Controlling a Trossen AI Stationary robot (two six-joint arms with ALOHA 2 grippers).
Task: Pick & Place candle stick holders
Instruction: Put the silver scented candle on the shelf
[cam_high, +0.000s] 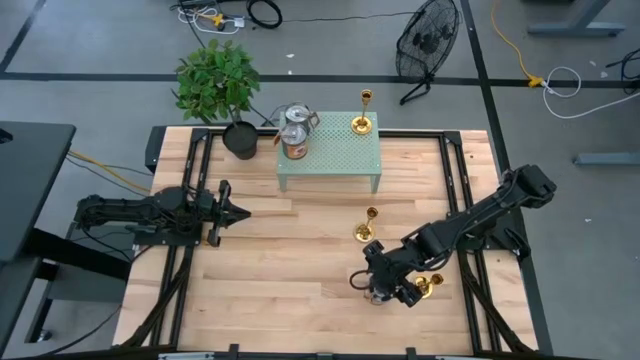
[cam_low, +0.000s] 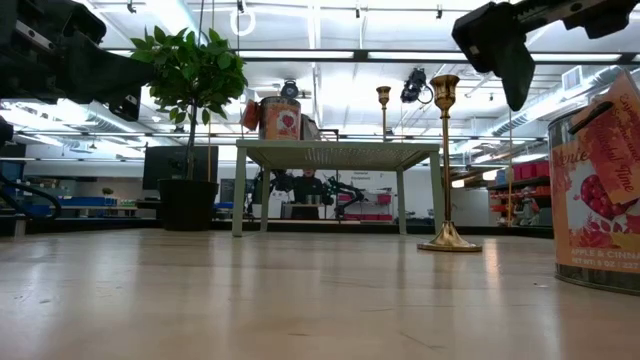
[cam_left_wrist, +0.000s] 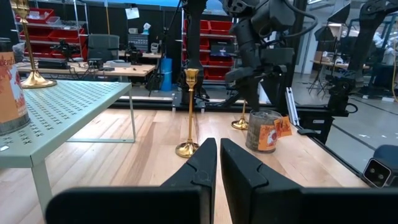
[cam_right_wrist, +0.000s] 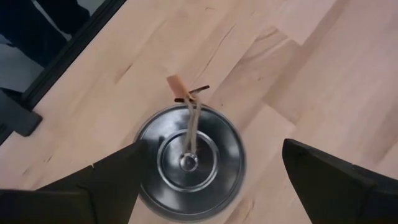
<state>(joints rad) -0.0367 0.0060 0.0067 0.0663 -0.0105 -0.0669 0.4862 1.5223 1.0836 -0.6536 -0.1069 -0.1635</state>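
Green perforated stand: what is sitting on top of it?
On the green stand sit two silver-lidded tins at one end and one gold candle stick holder at the other. Whether anything lies beneath it, the top-down view cannot show.

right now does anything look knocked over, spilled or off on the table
Nothing is tipped or spilled. One oddity: the open right pincer hangs directly over a silver-lidded tin, not a candle stick holder. The holders in view stand upright.

Three gold candle stick holders, all upright: one (cam_high: 364, 112) on the green stand's right corner; one (cam_high: 367, 226) on open worktop before it; one (cam_high: 428, 287) near the right edge, partly hidden.
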